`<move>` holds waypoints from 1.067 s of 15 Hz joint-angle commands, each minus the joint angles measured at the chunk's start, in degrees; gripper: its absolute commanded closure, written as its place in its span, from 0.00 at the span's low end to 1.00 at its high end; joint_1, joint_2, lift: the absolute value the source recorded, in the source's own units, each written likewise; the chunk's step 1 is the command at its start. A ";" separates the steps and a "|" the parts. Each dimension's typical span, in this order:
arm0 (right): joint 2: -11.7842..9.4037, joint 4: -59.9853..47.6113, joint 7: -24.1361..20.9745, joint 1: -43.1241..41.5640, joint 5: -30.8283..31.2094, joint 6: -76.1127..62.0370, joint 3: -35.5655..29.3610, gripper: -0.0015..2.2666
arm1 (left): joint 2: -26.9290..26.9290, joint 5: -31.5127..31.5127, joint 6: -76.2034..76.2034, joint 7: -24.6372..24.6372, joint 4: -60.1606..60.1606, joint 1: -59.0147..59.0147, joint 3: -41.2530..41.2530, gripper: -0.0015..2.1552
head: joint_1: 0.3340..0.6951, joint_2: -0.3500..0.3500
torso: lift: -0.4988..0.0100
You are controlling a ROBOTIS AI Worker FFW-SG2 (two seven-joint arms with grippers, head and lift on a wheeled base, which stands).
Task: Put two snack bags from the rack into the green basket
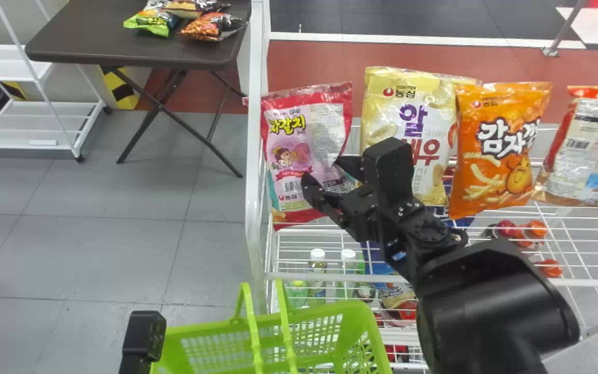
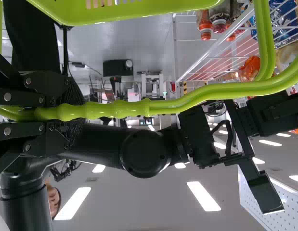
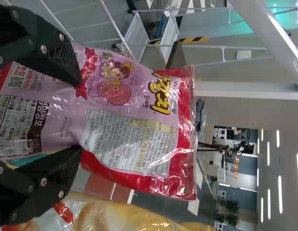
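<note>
- In the head view we saw the pink bag (image 1: pixel 307 150) at the rack's (image 1: pixel 253 208) left end, with the yellow bag (image 1: pixel 408 104), orange bag (image 1: pixel 501 150) and red-and-white bag (image 1: pixel 589 145) in turn to its right.
- Our right gripper (image 1: pixel 324 174) was at the pink bag, its fingers spread.
- The green basket (image 1: pixel 366 317) stood near, and our left gripper (image 1: pixel 144 332) was at its left. Bags (image 1: pixel 211 26) lay on the far left table (image 1: pixel 91 31).
- In the left wrist view our left gripper (image 2: pixel 76 113) was clamped on the handle (image 2: pixel 120 109).
- In the right wrist view the pink bag showed between parted fingers (image 3: pixel 67 67).
</note>
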 commanded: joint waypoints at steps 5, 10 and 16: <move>0.05 -7.76 0.00 4.00 0.32 1.34 0.64 0.89 | 0.00 0.00 0.07 0.04 0.13 -0.09 0.00 0.64 | 1.00 0.53 | 0.97; 0.05 -19.01 0.53 13.31 -6.80 1.34 -3.14 0.89 | 0.00 0.00 0.07 -0.13 0.22 0.18 0.09 0.64 | 1.00 0.53 | 0.97; -0.26 -32.81 3.08 30.10 -17.26 -4.11 -13.68 0.89 | -0.09 -0.26 0.07 -0.66 1.19 0.26 0.26 0.64 | 1.00 0.39 | 0.97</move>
